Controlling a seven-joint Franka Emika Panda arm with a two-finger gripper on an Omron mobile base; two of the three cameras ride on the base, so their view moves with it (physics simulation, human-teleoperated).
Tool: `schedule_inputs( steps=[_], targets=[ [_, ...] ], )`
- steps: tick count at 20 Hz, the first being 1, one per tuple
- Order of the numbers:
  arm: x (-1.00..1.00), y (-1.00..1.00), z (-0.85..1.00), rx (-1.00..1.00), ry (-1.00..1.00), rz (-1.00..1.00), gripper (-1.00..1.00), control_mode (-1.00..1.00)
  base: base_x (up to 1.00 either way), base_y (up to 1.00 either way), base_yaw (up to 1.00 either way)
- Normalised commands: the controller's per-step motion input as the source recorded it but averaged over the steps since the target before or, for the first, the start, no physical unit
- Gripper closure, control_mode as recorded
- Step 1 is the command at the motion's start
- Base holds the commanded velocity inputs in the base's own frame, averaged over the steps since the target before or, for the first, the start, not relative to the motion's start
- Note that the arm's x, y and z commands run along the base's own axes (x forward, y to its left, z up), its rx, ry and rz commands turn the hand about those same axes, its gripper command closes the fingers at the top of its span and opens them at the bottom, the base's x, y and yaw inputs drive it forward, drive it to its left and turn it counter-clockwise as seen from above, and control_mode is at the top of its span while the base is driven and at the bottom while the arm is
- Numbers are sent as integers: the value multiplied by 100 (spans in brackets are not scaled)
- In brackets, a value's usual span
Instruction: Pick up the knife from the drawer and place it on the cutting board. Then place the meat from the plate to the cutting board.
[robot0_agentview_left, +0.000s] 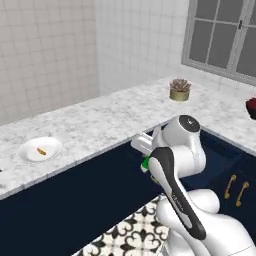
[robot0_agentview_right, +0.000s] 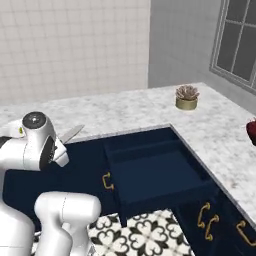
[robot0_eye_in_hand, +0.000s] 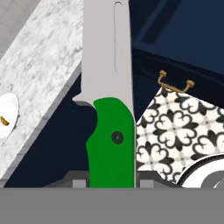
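The knife (robot0_eye_in_hand: 109, 109) sits in the gripper (robot0_eye_in_hand: 111, 183), green handle pinched between the fingers, blade pointing away over the counter (robot0_eye_in_hand: 39, 65) edge. The right base view shows the open drawer (robot0_agentview_right: 160, 175). The left base view shows the meat (robot0_agentview_left: 41, 150) on its plate (robot0_agentview_left: 30, 155), far left. The arm is bent, held above the floor.

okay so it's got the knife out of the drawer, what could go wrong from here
1. The hand grips only the knife's green handle, so the long blade could twist or slip in a swing.
2. The drawer stands pulled out beside the arm; a low sweep may clip it.
3. The plate holding the meat could be struck.
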Motion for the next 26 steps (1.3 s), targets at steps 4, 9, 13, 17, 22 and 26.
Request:
schedule_inputs(
  steps=[4,9,13,17,22,26],
  targets=[
    [0,0,0,0,0,0,100,100,-4,67,77],
    [0,0,0,0,0,0,100,100,39,38,69],
    [0,0,0,0,0,0,100,100,91,-1,50],
    [0,0,0,0,0,0,100,100,78,13,26],
    [0,0,0,0,0,0,100,100,17,63,-14],
    [0,0,0,0,0,0,100,100,15,98,-31]
  ],
)
